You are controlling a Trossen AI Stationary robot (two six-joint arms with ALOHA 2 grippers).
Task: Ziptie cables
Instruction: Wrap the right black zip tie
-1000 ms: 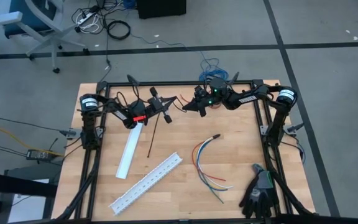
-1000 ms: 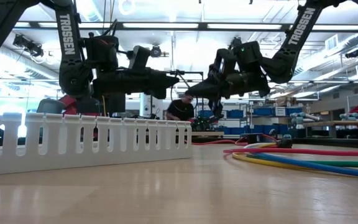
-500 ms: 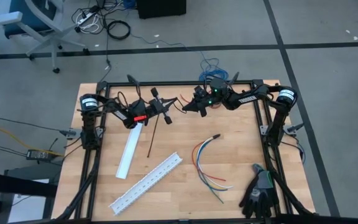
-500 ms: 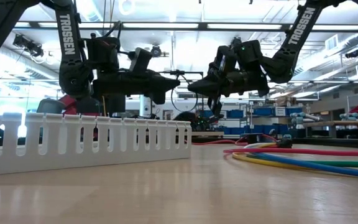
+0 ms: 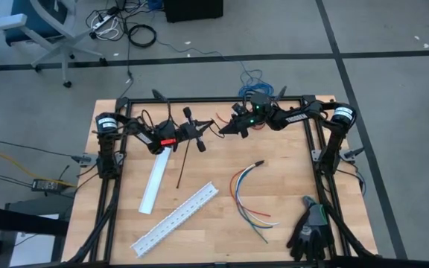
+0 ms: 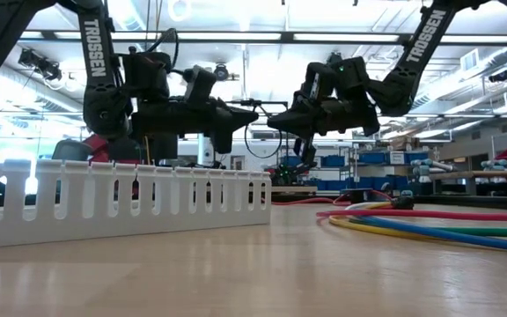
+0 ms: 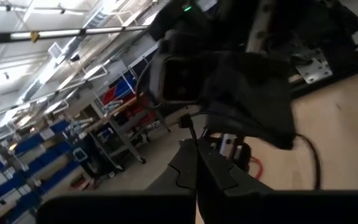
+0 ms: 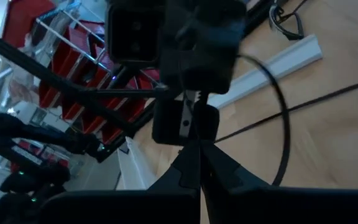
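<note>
The cables (image 5: 248, 195) lie flat on the wooden table (image 5: 281, 179), right of its middle and toward the near side, a curved bunch of red, orange, blue, green and white wires with the black-sleeved end pointing to the far right; in the low view the cables (image 6: 429, 224) run along the table top at the right. Nothing touches them. A black glove (image 5: 309, 229) rests near the table's near right corner, just right of the wires' loose ends. To the left lies a white slotted cable duct (image 5: 176, 217), slanted, and farther left a plain white cover strip (image 5: 156, 179). Between that strip and the cables a thin black strip (image 5: 182, 164) lies almost straight on the wood.

Both arms are raised above the far part of the table, well apart from the cables. The left gripper (image 5: 205, 128) and the right gripper (image 5: 220, 127) point tip to tip, very near each other, each with its fingers pressed together. A thin black loop hangs between them; what either holds cannot be told
</note>
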